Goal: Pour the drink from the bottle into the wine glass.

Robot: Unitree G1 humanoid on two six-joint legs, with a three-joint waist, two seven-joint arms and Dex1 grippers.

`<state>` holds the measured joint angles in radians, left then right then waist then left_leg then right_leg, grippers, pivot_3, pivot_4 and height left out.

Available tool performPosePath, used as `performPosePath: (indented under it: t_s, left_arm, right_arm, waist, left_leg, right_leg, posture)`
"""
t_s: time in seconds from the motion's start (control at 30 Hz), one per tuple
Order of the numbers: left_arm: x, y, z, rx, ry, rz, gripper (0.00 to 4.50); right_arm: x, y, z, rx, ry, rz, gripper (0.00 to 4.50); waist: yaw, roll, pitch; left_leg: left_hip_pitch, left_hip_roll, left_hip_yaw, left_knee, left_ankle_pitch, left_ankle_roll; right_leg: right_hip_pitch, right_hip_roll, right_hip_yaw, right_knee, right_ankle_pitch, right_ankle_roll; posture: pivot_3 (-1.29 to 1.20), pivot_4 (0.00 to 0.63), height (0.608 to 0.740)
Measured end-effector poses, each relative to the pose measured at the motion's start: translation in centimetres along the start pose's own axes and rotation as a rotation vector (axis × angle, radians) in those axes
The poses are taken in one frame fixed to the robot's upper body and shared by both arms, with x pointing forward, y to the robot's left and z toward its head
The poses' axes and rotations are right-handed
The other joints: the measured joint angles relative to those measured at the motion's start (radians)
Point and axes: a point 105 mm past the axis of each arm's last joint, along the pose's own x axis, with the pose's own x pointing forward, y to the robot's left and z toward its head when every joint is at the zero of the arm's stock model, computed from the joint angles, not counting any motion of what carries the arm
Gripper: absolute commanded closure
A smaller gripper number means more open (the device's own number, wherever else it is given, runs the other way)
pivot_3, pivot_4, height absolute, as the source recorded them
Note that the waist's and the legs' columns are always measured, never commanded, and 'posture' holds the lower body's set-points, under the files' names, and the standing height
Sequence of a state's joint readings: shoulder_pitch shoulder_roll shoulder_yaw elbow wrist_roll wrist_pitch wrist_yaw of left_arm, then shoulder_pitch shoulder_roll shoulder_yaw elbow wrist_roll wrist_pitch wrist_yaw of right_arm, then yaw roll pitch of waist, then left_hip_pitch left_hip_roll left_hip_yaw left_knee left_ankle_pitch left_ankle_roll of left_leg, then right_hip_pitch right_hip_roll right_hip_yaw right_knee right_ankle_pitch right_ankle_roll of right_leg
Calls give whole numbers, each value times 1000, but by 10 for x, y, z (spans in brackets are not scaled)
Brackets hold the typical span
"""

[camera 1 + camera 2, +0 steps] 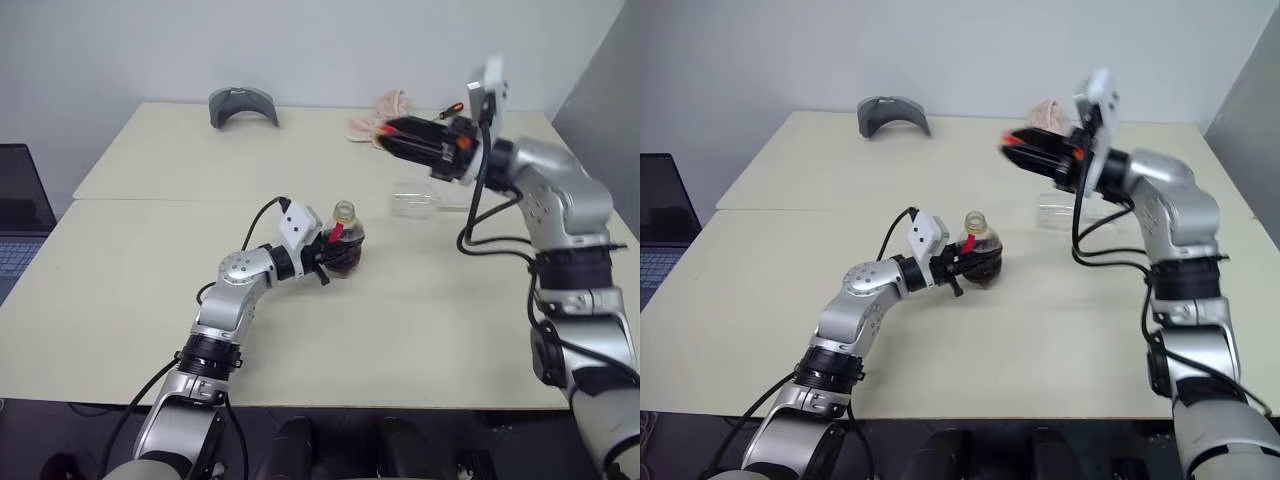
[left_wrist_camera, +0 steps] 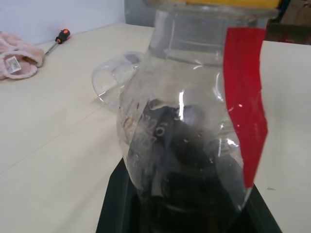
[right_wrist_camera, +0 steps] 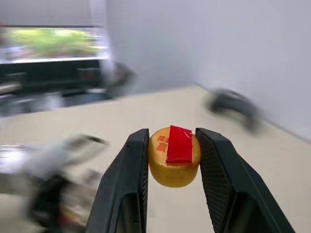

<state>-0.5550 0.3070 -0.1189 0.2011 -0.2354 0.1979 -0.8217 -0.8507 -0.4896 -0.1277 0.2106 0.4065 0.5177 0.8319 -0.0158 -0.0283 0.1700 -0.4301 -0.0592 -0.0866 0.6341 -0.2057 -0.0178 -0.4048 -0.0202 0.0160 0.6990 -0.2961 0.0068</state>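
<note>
1. The left gripper (image 1: pixel 325 258) is clamped tight around the bottle (image 1: pixel 345 245), which stands upright near the middle of the table (image 1: pixel 130 300), its neck uncapped
2. Dark drink (image 2: pixel 194 184) fills the bottle's lower part
3. The right gripper (image 3: pixel 172 160), raised above the table's far side, pinches the yellow cap (image 3: pixel 174 156) between partly closed fingers
4. The wine glass (image 1: pixel 425 202) lies on its side beyond the bottle

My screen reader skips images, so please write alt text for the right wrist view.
Two black fingers of the right gripper pinch a yellow bottle cap with a red strip across it. Behind is a blurred cream table and grey wall.
</note>
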Motion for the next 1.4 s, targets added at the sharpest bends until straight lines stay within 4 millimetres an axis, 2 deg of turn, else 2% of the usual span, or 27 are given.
performPosePath:
  t_s: [0.07, 0.17, 0.3, 0.4, 0.53, 0.63, 0.73, 0.8, 0.9, 0.97, 1.03, 1.13, 1.2, 1.33, 1.4]
  left_arm:
    - [-1, -1, -2, -5, 5, -1, 3729]
    - [1, -4, -2, -6, 2, -23, 3730]
    - [7, -6, 0, -9, -4, -50, 3730]
    - [13, -8, 5, -4, -11, -74, 3730]
    - [14, -7, 6, 1, -11, -84, 3730]
    - [14, -6, 2, -10, 0, -85, 3730]
    - [13, -6, 2, -12, 2, -83, 3730]
    - [13, -5, 2, -12, 1, -77, 3730]
    - [9, 3, 3, -20, -9, -33, 3730]
    - [3, 14, 3, -28, -7, 25, 3730]
    - [-2, 25, -1, -42, 5, 82, 3730]
    - [-17, 54, -11, -70, 37, 236, 3731]
    - [-29, 75, -12, -57, 54, 347, 3740]
    - [-62, 124, -10, -32, 57, 619, 3744]
    - [-79, 141, -10, -35, 47, 722, 3744]
  right_arm:
    - [-25, -23, -30, 53, 59, -195, 3323]
    - [-75, -46, -74, 71, 174, -509, 3323]
    - [-127, -56, -120, 91, 325, -820, 3323]
    - [-151, -59, -144, 117, 416, -987, 3323]
    - [-160, -57, -156, 140, 470, -1037, 2031]
    - [-156, -55, -153, 144, 474, -1021, 973]
    - [-148, -56, -135, 124, 452, -967, 0]
    - [-139, -55, -109, 62, 439, -883, 0]
    - [-116, -43, -60, -29, 384, -706, 0]
    - [-88, -18, -28, -71, 323, -503, 0]
    - [-63, 20, -11, -109, 286, -269, 0]
    - [-35, 85, -25, -113, 314, 71, 0]
    - [-23, 112, -37, -86, 326, 191, 0]
    - [1, 126, -42, -99, 316, 228, 0]
    - [9, 129, -47, -108, 325, 226, 0]
  waist:
    - [-1, 0, 0]
    - [-1, 0, 0]
    - [-11, 1, 0]
    - [-19, 1, 0]
    - [-19, 1, -1]
    - [-17, 1, -1]
    - [-16, 1, -1]
    - [-15, 2, 0]
    - [-19, 2, 0]
    - [-26, 2, -1]
    - [-25, 1, -1]
    - [-23, 1, 0]
    - [-18, 1, 0]
    - [-13, 0, 0]
    - [-11, 0, 0]
  left_leg:
    - [-1, 0, 1, 0, 0, 0]
    - [-1, 1, 3, 1, 0, 0]
    - [0, 1, 4, 1, 0, 1]
    - [1, 2, 5, 1, 0, 1]
    - [1, 2, 6, 1, 0, 1]
    - [1, 2, 6, 1, 0, 1]
    - [1, 1, 6, 1, 0, 1]
    - [1, 1, 6, 1, 0, 1]
    - [1, 2, 5, 1, -1, 2]
    - [2, 3, 5, 1, -1, 2]
    - [1, 5, 4, 1, -1, 2]
    - [0, 5, 4, 2, -1, 3]
    - [-1, 5, 4, 6, -2, 5]
    - [-2, 3, 4, 9, -3, 5]
    - [-2, 3, 3, 9, -3, 5]
  right_leg:
    - [-1, 0, 1, 1, 0, 0]
    - [-1, 0, 1, 2, 0, 0]
    - [-1, 0, 1, 4, 0, 0]
    - [-1, 1, 2, 5, 0, 0]
    - [-1, 1, 2, 5, 0, 0]
    - [-1, 1, 2, 5, 0, 0]
    - [-1, 1, 2, 5, 0, 1]
    - [0, 1, 2, 4, 0, 1]
    - [0, 2, 2, 4, -1, 1]
    - [0, 3, 1, 4, -1, 1]
    - [1, 3, -2, 2, -1, 1]
    - [1, 3, -2, 2, 0, 1]
    - [1, 3, -2, 3, 0, 1]
    - [0, 2, -2, 3, 0, 1]
    - [0, 1, -2, 2, 0, 1]
  posture:
    - [0, 150, 740]
    - [0, 150, 740]
    - [0, 150, 740]
    - [0, 150, 740]
    - [0, 150, 740]
    - [0, 150, 740]
    - [0, 150, 740]
    - [0, 150, 740]
    - [0, 150, 740]
    - [0, 150, 740]
    - [0, 150, 740]
    - [0, 150, 740]
    - [0, 150, 740]
    - [0, 150, 740]
    - [0, 150, 740]
